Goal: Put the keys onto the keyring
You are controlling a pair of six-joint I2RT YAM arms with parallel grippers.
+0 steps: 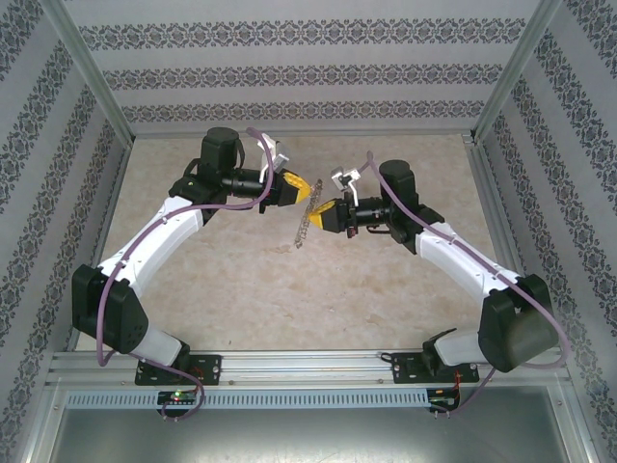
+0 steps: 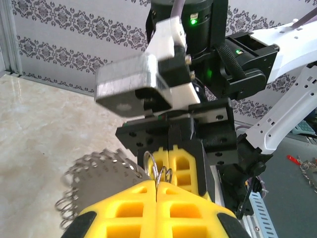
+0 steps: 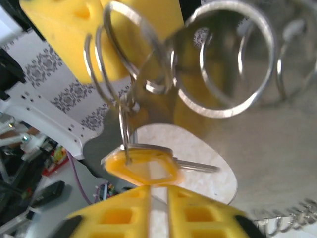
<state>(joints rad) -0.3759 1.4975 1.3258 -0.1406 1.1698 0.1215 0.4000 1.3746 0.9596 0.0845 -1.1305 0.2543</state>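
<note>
Right pincer: I am holding my right pincer (image 3: 158, 189) a narrow slit apart, gripping nothing; pale light is showing through the gap.
Just past its tips: the keys (image 3: 143, 166) are hanging with the yellow tag face-on and the silver blade pointing off to one side. The tag's lower edge is meeting my pads, touching or just clear, I cannot tell which.
Above the tag: a small split ring (image 3: 125, 130) is carrying the tag and running up into a cluster of wire coils.
Facing me, farther on: my left pincer (image 2: 157, 192) is pressing fully together on the keyring (image 2: 96, 171), its wire poking up from between the pads, tip to tip with my right pincer.
Beside the left pincer: a flat metal plate edged with small wire rings is hanging above the table (image 1: 289, 289).
Progress: I am judging the threading mostly made, since the keys are dangling from the coils and not from my pads.
Left to do: I am judging that the split ring needs checking for a full seat on the wire, which blur is hiding, before I let the ring go.
</note>
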